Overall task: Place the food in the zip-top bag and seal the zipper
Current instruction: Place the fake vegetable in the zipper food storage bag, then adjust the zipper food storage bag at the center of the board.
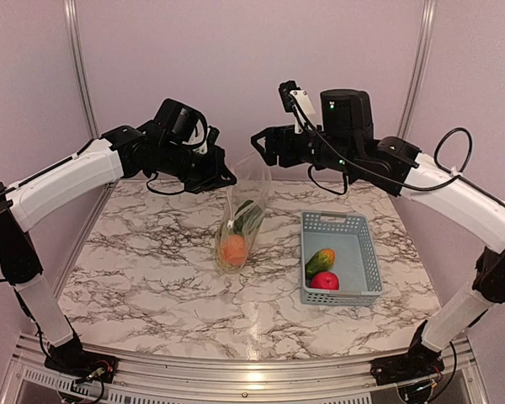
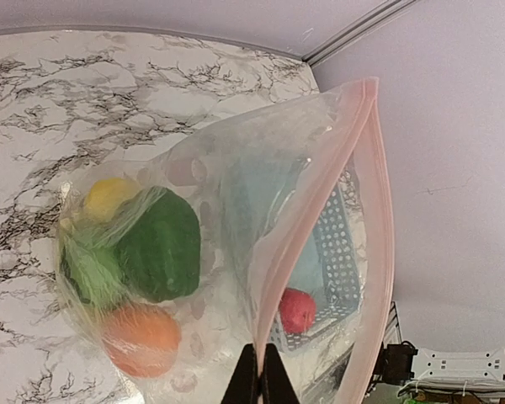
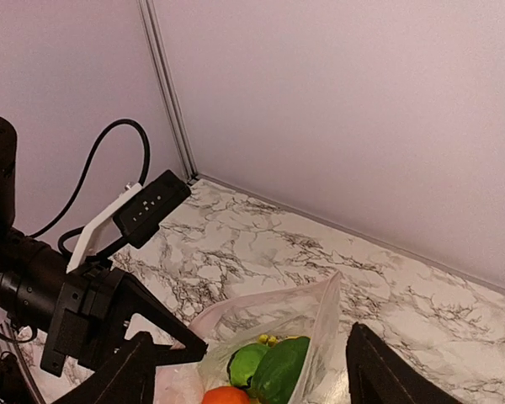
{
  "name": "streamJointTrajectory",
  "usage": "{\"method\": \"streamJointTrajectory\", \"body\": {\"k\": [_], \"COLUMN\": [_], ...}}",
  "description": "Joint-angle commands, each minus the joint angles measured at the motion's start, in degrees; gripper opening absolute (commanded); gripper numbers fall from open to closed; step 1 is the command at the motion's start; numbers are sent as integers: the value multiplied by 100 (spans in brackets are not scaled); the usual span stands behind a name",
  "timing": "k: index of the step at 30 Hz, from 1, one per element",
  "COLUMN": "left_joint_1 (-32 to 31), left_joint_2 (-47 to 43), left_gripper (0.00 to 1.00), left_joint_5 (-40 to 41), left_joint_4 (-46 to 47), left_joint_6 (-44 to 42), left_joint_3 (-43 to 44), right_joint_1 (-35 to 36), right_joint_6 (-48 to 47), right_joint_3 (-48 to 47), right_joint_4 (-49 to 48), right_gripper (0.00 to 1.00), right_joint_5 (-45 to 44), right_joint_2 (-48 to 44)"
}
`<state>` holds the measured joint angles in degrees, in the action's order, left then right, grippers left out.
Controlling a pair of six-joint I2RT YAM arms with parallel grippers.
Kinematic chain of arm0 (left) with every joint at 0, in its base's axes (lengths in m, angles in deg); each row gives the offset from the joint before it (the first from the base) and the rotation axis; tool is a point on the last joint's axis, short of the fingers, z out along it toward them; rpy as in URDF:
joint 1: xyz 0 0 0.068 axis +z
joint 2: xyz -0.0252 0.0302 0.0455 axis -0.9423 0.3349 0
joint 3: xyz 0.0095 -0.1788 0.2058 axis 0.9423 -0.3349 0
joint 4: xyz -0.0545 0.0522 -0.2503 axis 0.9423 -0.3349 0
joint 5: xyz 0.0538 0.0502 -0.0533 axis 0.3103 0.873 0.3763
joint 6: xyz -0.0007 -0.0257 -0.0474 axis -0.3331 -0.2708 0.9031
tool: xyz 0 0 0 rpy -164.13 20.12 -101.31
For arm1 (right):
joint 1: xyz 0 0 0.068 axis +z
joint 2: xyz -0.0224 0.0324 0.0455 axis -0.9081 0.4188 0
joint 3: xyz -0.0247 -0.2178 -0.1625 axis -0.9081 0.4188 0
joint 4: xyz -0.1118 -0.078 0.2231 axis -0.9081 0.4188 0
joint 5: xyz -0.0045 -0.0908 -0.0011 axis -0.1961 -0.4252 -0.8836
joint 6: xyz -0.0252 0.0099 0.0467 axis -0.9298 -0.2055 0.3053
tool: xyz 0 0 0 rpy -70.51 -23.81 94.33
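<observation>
Marbled desk [image 1: 143, 261] and lilac walls form the setting. Near the desk's middle the zip-top bag [image 1: 240, 223] is stood up at a slant: its bottom is rested on the desk nearer the arm bases, and its mouth is raised toward the far wall. An orange [image 1: 233, 249], a green pepper [image 2: 160, 244] and something yellow are seen inside. The zipper [image 2: 383, 219] is parted, so the mouth is open. One lip of that mouth is pinched by the left end effector [image 1: 223, 178], whose fingers are pressed together on the plastic (clearest in the left wrist view). The right end effector [image 1: 261, 147] is held above the mouth on the other side, fingers spread wide and nothing gripped.

A mango [image 1: 320, 260] and a red apple [image 1: 325, 281] are left unbagged in the basket [image 1: 333, 220], just right of the bag. From the right end effector they lie down and back toward the near right. That arm is judged the nearer one and the free one. The mango's long axis is laid diagonally across the basket, so a grip across its narrow width is probably called for.
</observation>
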<state>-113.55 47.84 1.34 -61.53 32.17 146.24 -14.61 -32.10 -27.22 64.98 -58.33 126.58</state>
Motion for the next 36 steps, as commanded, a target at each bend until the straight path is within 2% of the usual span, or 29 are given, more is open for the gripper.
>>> {"method": "streamJointTrajectory", "body": {"k": [1,11,13,16,23,26,29,32,33,36], "left_joint_1": [31,31,32,31,23,22,22,14,13,13], "left_joint_2": [-110,-3,-32,-82,-144,-171,-170,-156,-148,-150], "left_gripper": [0,0,0,0,0,0,6,15,14,0], "left_joint_5": [-39,-183,-129,-70,12,19,31,77,128,363], "left_joint_4": [50,-69,-60,-60,-60,-31,-29,-158,-250,-572], "left_joint_6": [16,50,49,39,22,7,-72,-196,-241,-385], "left_joint_3": [-5,47,33,32,-28,-61,-48,64,120,308], "right_joint_1": [43,42,41,37,34,19,15,10,9,17], "right_joint_6": [319,1284,1457,1655,1759,1796,1838,1891,1907,1885], "right_joint_3": [-222,-918,-1088,-1220,-1195,-1092,-1122,-1286,-1338,-1513], "right_joint_4": [926,2432,2695,2888,2969,2896,2799,2761,2749,2778], "right_gripper": [73,64,57,51,48,32,16,9,8,7], "right_joint_5": [-366,-277,-451,-540,-460,-219,48,42,9,-80], "right_joint_2": [-29,833,952,999,938,983,1072,1061,1039,970]}}
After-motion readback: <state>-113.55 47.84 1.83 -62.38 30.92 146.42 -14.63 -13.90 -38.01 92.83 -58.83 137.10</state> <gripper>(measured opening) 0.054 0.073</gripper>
